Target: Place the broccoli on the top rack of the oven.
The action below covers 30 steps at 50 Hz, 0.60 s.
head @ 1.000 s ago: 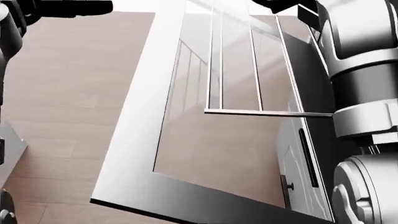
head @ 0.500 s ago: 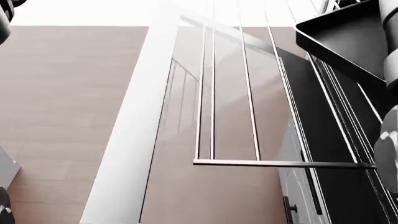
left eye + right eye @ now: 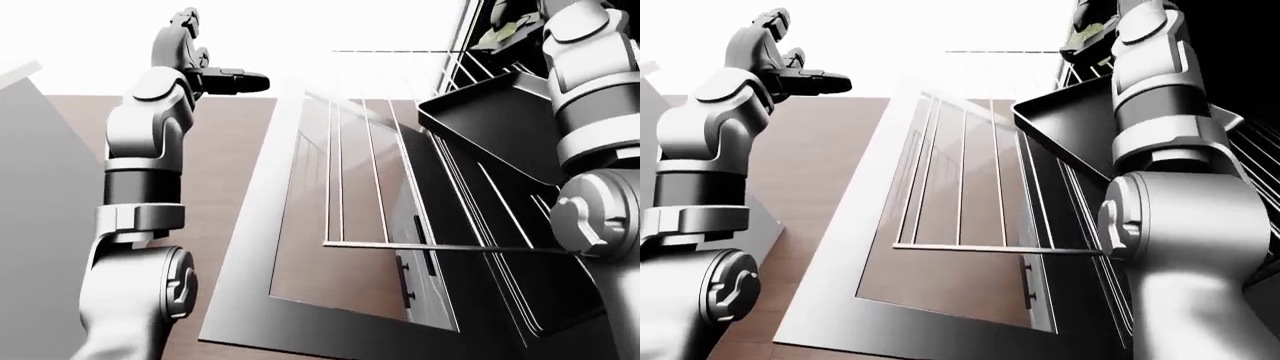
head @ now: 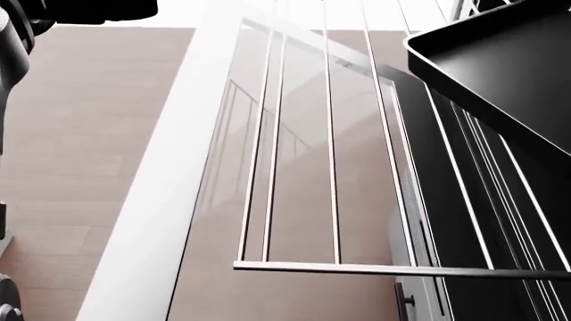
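The broccoli point(image 3: 1090, 30) is a pale green lump at the top of the right-eye view, high inside the dark oven; it also shows in the left-eye view point(image 3: 506, 31). My right hand point(image 3: 508, 22) reaches up there and seems closed round it, partly hidden by my forearm. A wire rack point(image 4: 401, 270) is pulled out over the open oven door point(image 3: 258, 247). A black tray point(image 4: 500, 60) juts out above the rack on the right. My left hand point(image 3: 790, 56) is raised at the upper left, open and empty, away from the oven.
The oven door hangs open with a glass pane point(image 3: 340, 255) and white frame, over brown wooden floor point(image 4: 80, 134). A grey cabinet side point(image 3: 40, 225) stands at the left edge. My right arm point(image 3: 1160, 225) fills the right of the eye views.
The head view has shifted: the rack's end bar slid lower, the black tray came in larger at the top right, and my right arm left that view.
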Available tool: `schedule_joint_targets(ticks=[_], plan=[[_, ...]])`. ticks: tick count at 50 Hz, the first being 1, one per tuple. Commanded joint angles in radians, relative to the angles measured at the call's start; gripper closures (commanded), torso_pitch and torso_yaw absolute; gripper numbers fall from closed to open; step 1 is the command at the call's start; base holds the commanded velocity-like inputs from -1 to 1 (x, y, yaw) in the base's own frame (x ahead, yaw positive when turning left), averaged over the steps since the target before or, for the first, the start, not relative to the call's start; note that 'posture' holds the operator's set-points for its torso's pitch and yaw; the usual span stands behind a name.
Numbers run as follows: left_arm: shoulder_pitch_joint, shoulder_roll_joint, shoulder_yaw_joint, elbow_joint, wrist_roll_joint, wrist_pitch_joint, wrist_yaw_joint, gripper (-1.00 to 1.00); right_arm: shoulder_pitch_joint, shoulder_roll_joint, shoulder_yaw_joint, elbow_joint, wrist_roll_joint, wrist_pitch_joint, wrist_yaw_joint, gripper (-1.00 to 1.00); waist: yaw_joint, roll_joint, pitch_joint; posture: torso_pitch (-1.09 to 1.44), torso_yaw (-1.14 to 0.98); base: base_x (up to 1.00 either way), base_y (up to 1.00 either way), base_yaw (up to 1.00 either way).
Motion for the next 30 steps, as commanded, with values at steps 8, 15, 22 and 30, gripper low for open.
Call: schedule_joint_targets(ticks=[8, 15, 22, 30], plan=[[-0.031, 0.013, 0.008, -0.054, -0.005, -0.021, 0.006, -1.0, -0.028, -0.038, 0.014, -0.045, -0.093, -0.042, 0.028, 1.0, 0.003, -0.006, -0.036, 0.0, 0.0, 0.0, 0.0, 0.0], [-0.021, 0.012, 0.008, -0.061, -0.009, -0.021, 0.007, -1.0, -0.007, -0.058, 0.014, -0.058, -0.149, -0.066, 0.062, 1.0, 0.004, -0.008, -0.031, 0.0, 0.0, 0.0, 0.0, 0.0], [-0.029, 0.01, 0.007, -0.043, -0.009, -0.03, 0.008, -1.0, 0.021, -0.081, 0.034, -0.069, -0.233, -0.109, 0.106, 1.0, 0.004, -0.01, -0.03, 0.0, 0.0, 0.0, 0.0, 0.0], [-0.017, 0.006, 0.007, -0.048, -0.012, -0.035, 0.011, -1.0, 0.042, -0.099, 0.045, -0.067, -0.327, -0.168, 0.101, 1.0, 0.005, -0.011, -0.027, 0.0, 0.0, 0.0, 0.0, 0.0]])
